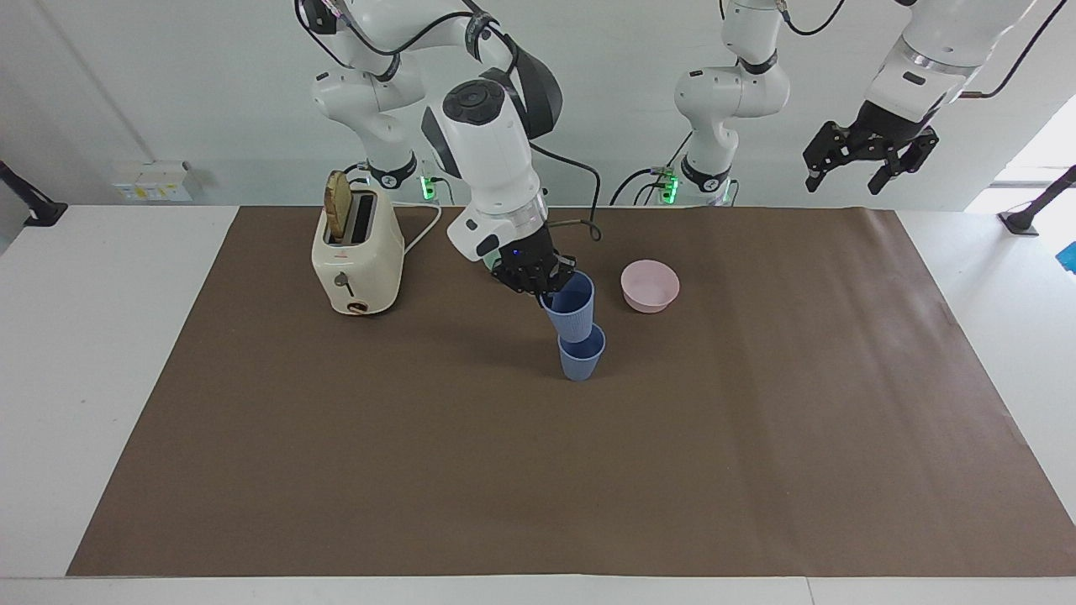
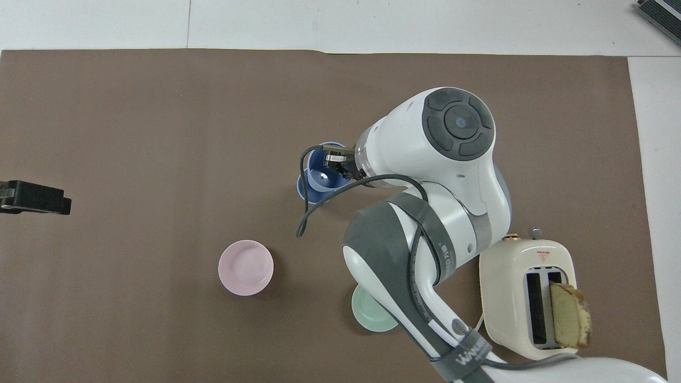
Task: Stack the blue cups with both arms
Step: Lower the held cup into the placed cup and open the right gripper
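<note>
One blue cup (image 1: 582, 359) (image 2: 304, 192) stands upright on the brown mat between the toaster and the pink bowl. My right gripper (image 1: 548, 293) (image 2: 337, 160) is shut on the rim of the other blue cup (image 1: 572, 307) (image 2: 323, 175). It holds that cup slightly tilted right over the standing one, base at its mouth. Whether the two cups touch I cannot tell. The held cup hides most of the standing cup in the overhead view. My left gripper (image 1: 846, 180) (image 2: 33, 197) waits open, high over the left arm's end of the table.
A cream toaster (image 1: 356, 262) (image 2: 525, 298) with a slice of bread in one slot stands toward the right arm's end. The pink bowl (image 1: 650, 286) (image 2: 246, 267) sits beside the cups, nearer the robots. My right arm partly covers a green bowl (image 2: 369, 316).
</note>
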